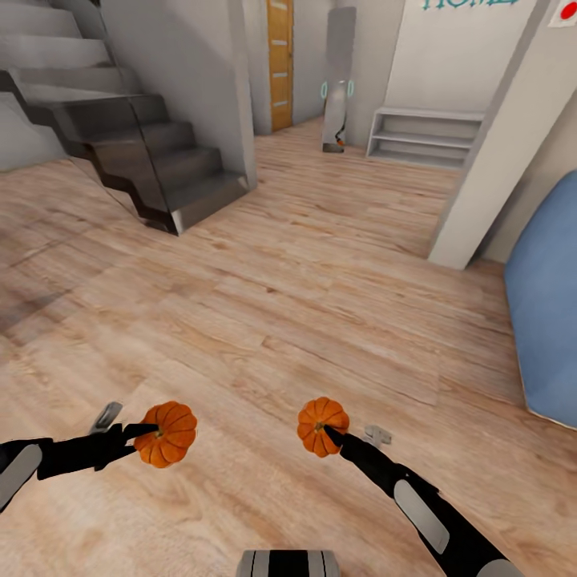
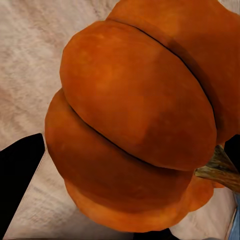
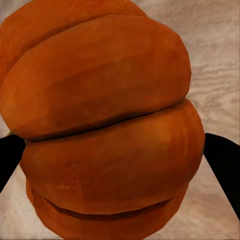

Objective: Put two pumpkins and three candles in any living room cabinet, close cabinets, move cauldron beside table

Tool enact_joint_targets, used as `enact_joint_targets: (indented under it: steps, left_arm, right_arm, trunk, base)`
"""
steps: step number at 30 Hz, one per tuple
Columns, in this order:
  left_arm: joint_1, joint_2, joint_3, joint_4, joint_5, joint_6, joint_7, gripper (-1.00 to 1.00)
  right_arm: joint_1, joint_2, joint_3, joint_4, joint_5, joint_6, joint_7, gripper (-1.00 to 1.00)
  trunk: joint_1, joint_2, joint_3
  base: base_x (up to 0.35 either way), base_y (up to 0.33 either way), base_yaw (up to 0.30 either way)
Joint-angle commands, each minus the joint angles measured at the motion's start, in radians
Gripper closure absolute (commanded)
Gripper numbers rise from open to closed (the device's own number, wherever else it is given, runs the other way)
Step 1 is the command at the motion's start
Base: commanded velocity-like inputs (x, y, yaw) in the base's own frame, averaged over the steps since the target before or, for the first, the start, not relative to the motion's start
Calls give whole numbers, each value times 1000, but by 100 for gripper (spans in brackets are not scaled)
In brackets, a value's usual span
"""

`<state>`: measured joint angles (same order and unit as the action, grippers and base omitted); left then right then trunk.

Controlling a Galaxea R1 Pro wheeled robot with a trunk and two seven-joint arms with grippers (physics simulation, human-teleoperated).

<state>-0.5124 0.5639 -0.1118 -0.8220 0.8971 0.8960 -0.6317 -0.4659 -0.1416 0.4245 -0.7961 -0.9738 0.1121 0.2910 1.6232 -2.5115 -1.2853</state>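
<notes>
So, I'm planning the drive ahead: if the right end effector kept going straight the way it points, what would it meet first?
The pumpkin the right end effector already grips. Ahead lies open wooden floor.

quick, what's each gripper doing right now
Left gripper: shut on a pumpkin.
Right gripper: shut on the other pumpkin.

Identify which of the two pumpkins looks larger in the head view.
The pumpkin in the left gripper, looks slightly larger and rounder than the pumpkin in the right gripper.
</notes>
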Motion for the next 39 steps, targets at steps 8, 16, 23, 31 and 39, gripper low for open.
enact_joint_targets:
  steps: [8, 16, 23, 31, 39]
  left_arm:
    - [-1, 1, -2, 2, 11, 6, 0, 100]
    - [-1, 1, -4, 2, 11, 6, 0, 100]
    - [-2, 1, -3, -2, 11, 6, 0, 100]
    - [-2, 0, -3, -3, 11, 6, 0, 100]
    - [-1, 0, -3, -5, 11, 6, 0, 100]
  right_arm:
    - [0, -1, 2, 4, -13, 2, 0, 100]
    - [0, 0, 3, 6, -13, 1, 0, 100]
    - [0, 0, 3, 11, -13, 0, 0, 100]
    - [0, 0, 4, 29, -13, 0, 0, 100]
    - [0, 0, 3, 32, -13, 0, 0, 100]
  trunk:
    - [0, 0, -1]
    - [0, 0, -1]
    - [0, 0, -1]
    - [0, 0, -1]
    - [0, 0, -1]
  base:
    - [0, 0, 288]
    - [0, 0, 288]
    - [0, 0, 288]
    - [0, 0, 288]
    - [0, 0, 288]
